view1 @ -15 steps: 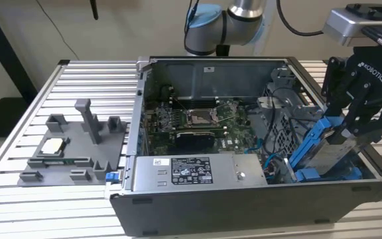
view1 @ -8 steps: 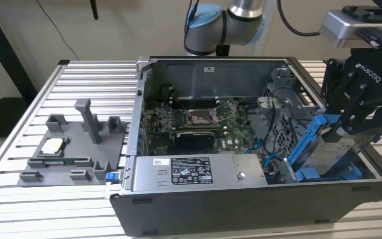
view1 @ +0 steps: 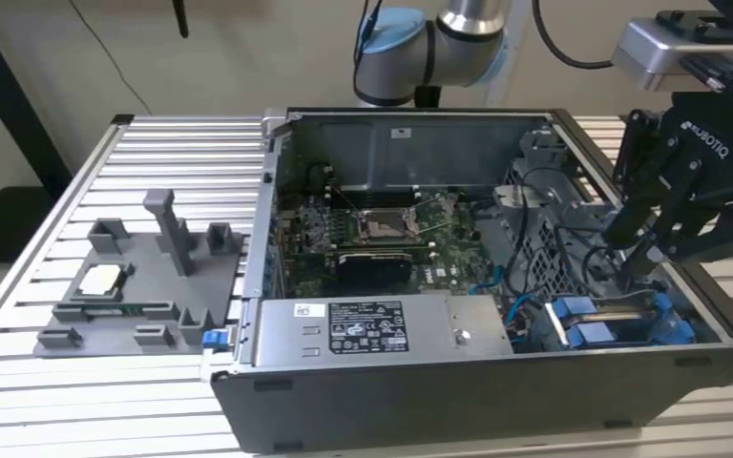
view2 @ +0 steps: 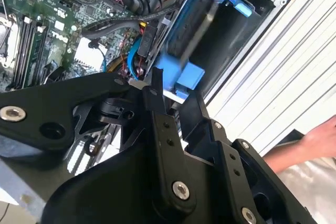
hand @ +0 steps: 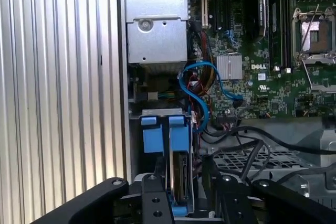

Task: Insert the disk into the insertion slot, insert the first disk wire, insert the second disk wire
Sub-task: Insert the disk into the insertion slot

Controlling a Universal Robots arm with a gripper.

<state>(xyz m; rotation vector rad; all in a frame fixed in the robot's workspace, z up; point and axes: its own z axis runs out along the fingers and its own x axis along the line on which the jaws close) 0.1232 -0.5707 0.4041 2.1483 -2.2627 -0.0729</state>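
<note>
Black linked metal fingers (hand: pixel 155 200) of the arm's gripper (hand: pixel 181 174) are seen closest in both wrist views. They are held apart, one on each side of the near end of the disk (hand: pixel 177 137). A narrow dark gap is seen between one finger and the disk's edge, so no clamping is shown.

The disk, a flat silver-grey hard drive clipped in a bright blue plastic carrier frame, is stood on edge in the insertion slot (view2: pixel 231 35). That slot is a dark metal bay in a corner of the open black computer case (view1: pixel 469 401). In the exterior view the gripper (view1: pixel 640 250) is poised just above the disk (view1: pixel 602 320), at the case's end toward the exterior view's right.

Near the bay, a thin blue cable (hand: pixel 205 77) is looped over the green motherboard (hand: pixel 273 77), and a silver labelled power-supply box (hand: pixel 156 30) is mounted beside it. The case is set on a ribbed aluminium table (view1: pixel 150 153), where a grey plastic fixture tray (view1: pixel 137 277) is laid toward the exterior view's left. A person's hand (view2: pixel 320 137) is seen beyond the table in the second wrist view.
</note>
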